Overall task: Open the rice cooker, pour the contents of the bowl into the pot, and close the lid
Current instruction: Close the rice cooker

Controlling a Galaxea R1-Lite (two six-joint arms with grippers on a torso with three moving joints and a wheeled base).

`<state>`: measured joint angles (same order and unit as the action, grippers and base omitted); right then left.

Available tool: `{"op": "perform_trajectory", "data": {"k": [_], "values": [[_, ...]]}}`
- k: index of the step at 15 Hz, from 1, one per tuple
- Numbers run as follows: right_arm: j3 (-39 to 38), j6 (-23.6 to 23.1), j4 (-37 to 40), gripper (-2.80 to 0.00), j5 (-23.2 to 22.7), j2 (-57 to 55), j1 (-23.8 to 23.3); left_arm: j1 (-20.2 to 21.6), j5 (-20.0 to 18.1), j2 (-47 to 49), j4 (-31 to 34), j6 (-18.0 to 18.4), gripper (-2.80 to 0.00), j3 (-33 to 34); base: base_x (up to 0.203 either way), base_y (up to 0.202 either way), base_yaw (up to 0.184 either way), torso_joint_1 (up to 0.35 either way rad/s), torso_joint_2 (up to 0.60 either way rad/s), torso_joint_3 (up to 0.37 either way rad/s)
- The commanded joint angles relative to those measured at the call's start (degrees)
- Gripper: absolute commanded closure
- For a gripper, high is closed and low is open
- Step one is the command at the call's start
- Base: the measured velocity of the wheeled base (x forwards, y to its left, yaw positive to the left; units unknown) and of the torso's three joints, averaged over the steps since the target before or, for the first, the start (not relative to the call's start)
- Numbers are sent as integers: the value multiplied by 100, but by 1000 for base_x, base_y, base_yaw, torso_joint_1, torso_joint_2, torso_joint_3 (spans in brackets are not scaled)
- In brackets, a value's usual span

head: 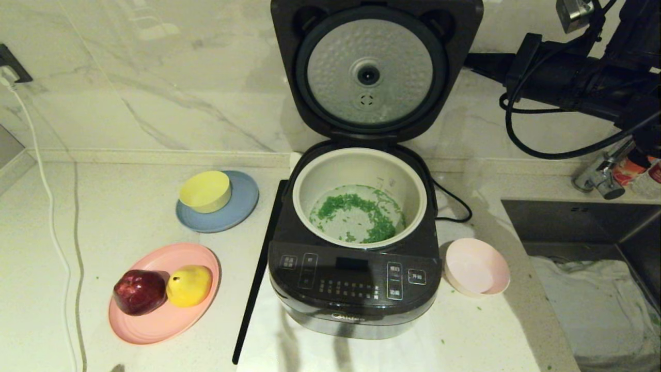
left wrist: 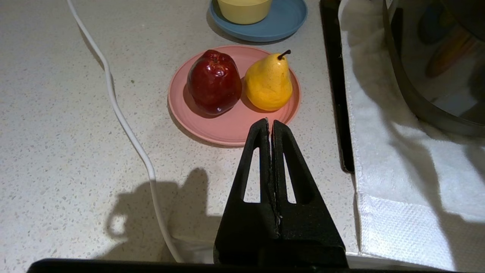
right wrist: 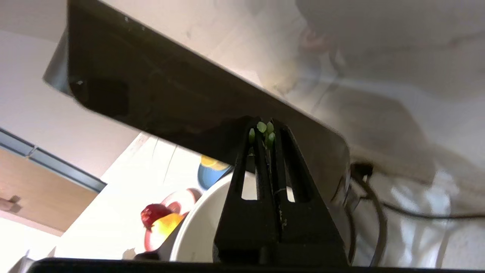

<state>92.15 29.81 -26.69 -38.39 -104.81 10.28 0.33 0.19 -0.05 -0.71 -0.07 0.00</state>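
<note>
The rice cooker (head: 356,289) stands mid-counter with its lid (head: 369,72) swung upright, dimpled silver plate facing me. Green contents (head: 356,212) lie scattered on the bottom of the off-white pot (head: 310,181). The pale pink bowl (head: 477,266) sits upright and empty on the counter just right of the cooker. My right arm (head: 568,77) reaches in high from the right, behind the lid. In the right wrist view my right gripper (right wrist: 266,127) is shut, a few green bits (right wrist: 261,127) stuck at its tips, right by the lid's dark outer face (right wrist: 170,94). The left gripper (left wrist: 269,123) is shut and empty near the pink plate.
A yellow bowl (head: 205,191) rests on a blue plate (head: 242,206). On the pink plate (head: 155,325) lie a red apple (head: 138,292) and a yellow pear (head: 189,284). A white cable (head: 51,217) runs along the left. The sink (head: 594,289) and faucet (head: 601,178) are at right.
</note>
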Motion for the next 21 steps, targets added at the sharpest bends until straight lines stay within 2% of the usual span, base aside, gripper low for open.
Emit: {"op": "perform_trajectory", "data": {"k": [1, 8, 18, 21], "values": [[5, 22, -213, 0, -11, -174, -26, 2, 4, 5, -2, -5, 0, 53, 0, 0, 0, 0, 0, 0], [181, 7, -451, 0, -20, -628, -26, 2, 7, 5, -8, -10, 0, 53, 0, 0, 0, 0, 0, 0], [558, 86, -364, 0, -195, -743, -17, 2, 7, 5, 1, -10, 0, 53, 0, 0, 0, 0, 0, 0], [551, 455, -330, 0, -464, -571, -17, 2, 0, 5, 1, -1, 0, 53, 0, 0, 0, 0, 0, 0]]}}
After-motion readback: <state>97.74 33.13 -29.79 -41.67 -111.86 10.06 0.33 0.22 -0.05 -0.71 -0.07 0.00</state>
